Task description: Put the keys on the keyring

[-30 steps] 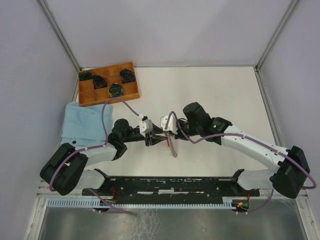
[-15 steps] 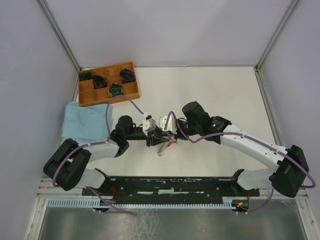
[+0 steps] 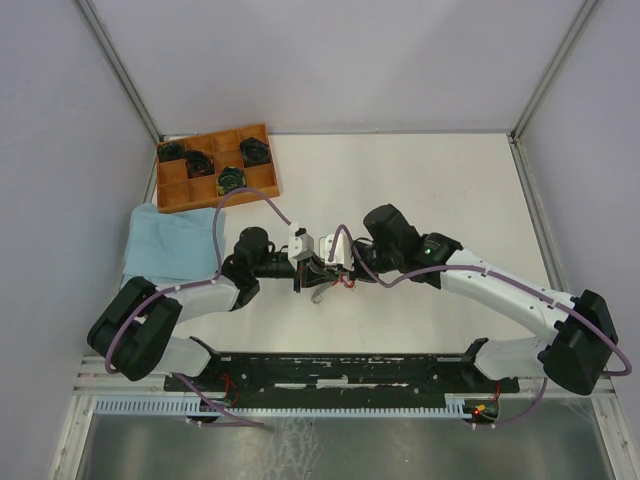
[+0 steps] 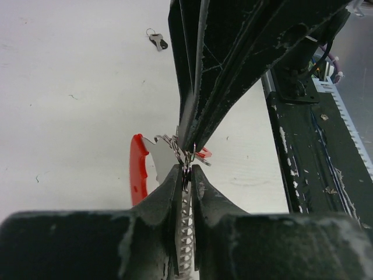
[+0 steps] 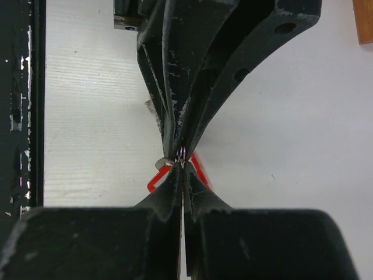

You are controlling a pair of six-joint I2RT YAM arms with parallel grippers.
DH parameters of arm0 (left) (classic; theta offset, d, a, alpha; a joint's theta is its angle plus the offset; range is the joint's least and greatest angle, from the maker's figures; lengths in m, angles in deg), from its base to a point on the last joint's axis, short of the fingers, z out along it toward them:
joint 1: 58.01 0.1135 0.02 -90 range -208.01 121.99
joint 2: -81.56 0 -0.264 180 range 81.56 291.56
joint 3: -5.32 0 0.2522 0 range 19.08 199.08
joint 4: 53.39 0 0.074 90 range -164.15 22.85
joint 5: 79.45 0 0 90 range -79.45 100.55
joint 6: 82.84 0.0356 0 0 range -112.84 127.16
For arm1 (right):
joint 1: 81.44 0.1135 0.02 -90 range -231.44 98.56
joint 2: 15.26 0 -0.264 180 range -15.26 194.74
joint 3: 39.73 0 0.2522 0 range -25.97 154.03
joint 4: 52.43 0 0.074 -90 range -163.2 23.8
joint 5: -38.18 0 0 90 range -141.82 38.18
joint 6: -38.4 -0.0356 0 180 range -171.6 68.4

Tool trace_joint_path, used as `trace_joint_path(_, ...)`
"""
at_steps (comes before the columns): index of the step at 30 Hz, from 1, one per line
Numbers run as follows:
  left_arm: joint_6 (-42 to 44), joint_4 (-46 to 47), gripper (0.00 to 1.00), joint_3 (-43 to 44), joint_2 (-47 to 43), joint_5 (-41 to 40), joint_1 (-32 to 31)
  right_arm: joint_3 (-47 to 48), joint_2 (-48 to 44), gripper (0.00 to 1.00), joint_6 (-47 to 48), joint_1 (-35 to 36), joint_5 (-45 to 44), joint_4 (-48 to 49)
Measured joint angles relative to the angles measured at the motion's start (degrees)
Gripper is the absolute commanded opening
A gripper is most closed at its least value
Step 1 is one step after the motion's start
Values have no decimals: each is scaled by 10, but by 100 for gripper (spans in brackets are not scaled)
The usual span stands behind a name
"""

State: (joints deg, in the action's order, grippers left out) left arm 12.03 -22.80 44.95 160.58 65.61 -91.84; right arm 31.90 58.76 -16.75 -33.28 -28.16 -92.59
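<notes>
My two grippers meet tip to tip above the middle of the table. The left gripper [image 3: 316,274] [image 4: 185,170] is shut on the keyring [image 4: 187,158], whose silver-grey chain [image 4: 185,233] runs back between its fingers. From the opposite side the right gripper [image 3: 342,270] [image 5: 182,167] is shut on the same small ring [image 5: 183,156]. Below the ring hangs the red loop strap [image 4: 137,175] [image 5: 156,178] [image 3: 343,281]. One small key [image 4: 156,40] with a dark head lies alone on the table, far off in the left wrist view. No key shows on the ring.
A wooden tray [image 3: 262,181] holding dark round coils stands at the back left. In front of it, by the left arm, lies a light blue cloth [image 3: 168,245]. The black base rail [image 3: 340,365] runs along the near edge.
The left gripper has closed on the keyring. The chain that hung down has swung in towards the left gripper. The right gripper stayed shut.
</notes>
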Motion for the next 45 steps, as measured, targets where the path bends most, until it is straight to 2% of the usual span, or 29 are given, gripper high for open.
trace_joint_path(3, 0, -13, 6, 4, 0, 5, 0, 0, 0, 1, 2, 2, 1, -7)
trace_joint_path(9, 0, -28, 7, 10, 1, 10, 1, 0, -1, 1, 7, 2, 0, -12)
trace_joint_path(12, 0, -30, 3, 12, 1, 10, 1, 0, -3, 1, 8, 2, -3, -14)
trace_joint_path(24, -42, -12, 3, 16, 1, 3, 15, -37, -37, 1, -7, 2, -34, 7)
trace_joint_path(33, -120, 56, 3, 3, 9, -36, 20, -80, -50, 1, -43, 2, -46, 56)
trace_joint_path(45, -208, 177, 3, -50, 12, -129, 12, -139, -40, 1, -116, 7, -57, 203)
